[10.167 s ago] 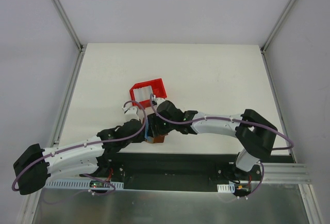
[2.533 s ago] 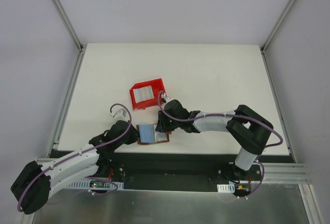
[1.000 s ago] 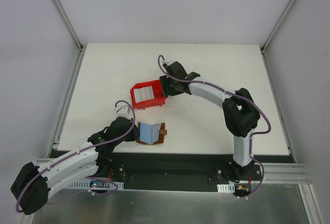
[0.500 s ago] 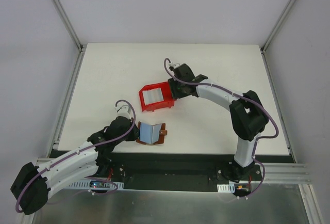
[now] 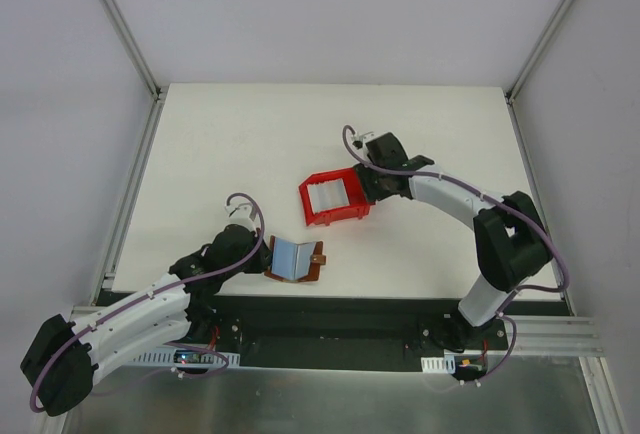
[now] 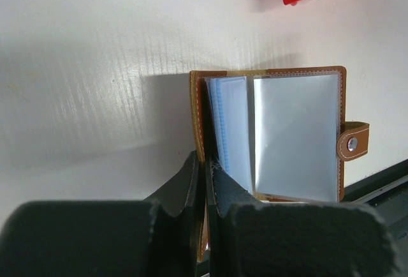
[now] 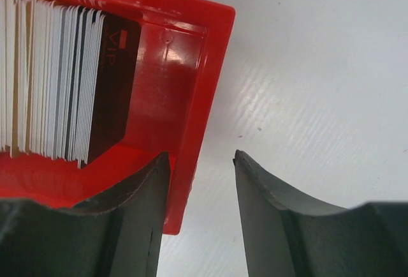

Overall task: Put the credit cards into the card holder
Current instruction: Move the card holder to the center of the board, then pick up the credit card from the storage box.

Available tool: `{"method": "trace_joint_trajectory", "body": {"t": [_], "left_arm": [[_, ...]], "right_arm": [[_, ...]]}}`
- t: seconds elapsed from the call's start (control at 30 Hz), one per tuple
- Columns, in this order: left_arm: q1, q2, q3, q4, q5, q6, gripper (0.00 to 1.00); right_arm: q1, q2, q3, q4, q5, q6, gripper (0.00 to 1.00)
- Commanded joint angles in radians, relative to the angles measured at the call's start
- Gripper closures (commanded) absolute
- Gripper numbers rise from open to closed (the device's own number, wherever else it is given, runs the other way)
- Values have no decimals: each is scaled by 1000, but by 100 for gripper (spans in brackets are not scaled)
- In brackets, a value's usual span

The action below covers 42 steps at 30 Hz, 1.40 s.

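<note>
Credit cards (image 7: 51, 73): I saw a pack of thin, pale rectangular cards standing on edge, with one dark card at the end. They sat inside the open-topped red plastic tray (image 7: 213, 60), which stood toward the middle of the white table (image 5: 220, 144).

Small brown leather-like folding card holder (image 6: 274, 136): it lay open near the table's front edge, apart from the tray. Its clear sleeves and a pale blue insert were showing, and its snap tab pointed right in the left wrist view.

Left gripper (image 6: 205, 162): its jaws were closed on the card holder's left cover, pinching it edge-on.

Right gripper (image 7: 201, 159): it straddled one wall of the tray. One finger was inside against the wall and the other outside, clear of it, so I read the jaws as parted rather than clamped.
</note>
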Motion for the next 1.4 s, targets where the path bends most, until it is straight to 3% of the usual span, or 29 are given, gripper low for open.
{"method": "trace_joint_trajectory", "body": {"t": [0.0, 0.23, 0.5, 0.8, 1.37], "left_arm": [[2, 8, 36, 10, 28, 24, 100], [-6, 13, 42, 19, 27, -16, 100], [-47, 43, 95, 21, -16, -68, 100], [-95, 108, 125, 32, -68, -133, 100], [-133, 63, 80, 36, -134, -225, 100]], "right_arm": [[-45, -26, -8, -7, -19, -76, 52], [-73, -87, 46, -47, -62, -57, 40], [-73, -175, 92, -13, -276, 74, 29], [-37, -62, 127, -10, -307, 186, 24], [-28, 150, 225, 5, -358, 206, 16]]}}
